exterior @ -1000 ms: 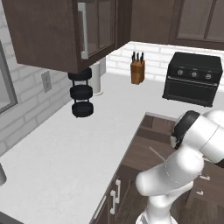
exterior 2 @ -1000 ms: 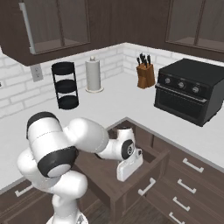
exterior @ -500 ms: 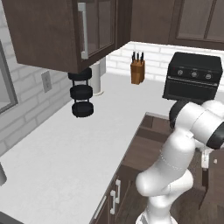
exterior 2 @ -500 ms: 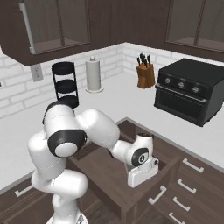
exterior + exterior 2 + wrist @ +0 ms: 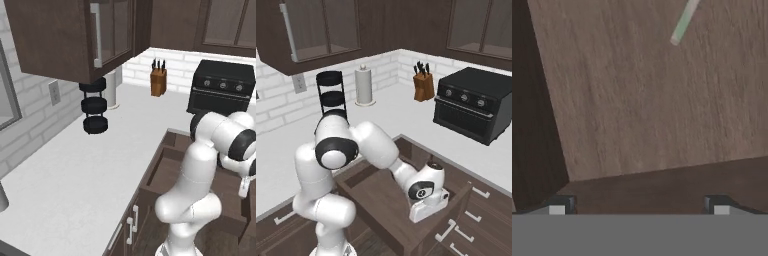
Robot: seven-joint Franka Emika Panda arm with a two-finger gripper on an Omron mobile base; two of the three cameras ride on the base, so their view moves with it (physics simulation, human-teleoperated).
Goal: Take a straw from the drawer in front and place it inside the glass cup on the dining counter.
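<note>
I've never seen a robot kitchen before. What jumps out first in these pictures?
The big white robot arm dominates, bending down from the front into an open dark-brown drawer below the white worktop. Its end effector hangs over the drawer's wooden floor, where the end of a pale green straw lies ahead of it. At the back, a black oven and a knife block stand by the brick wall.

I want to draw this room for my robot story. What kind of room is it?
It looks like a kitchen: a knife block and a black oven stand on the white worktop, with a paper towel roll by the brick wall.
</note>
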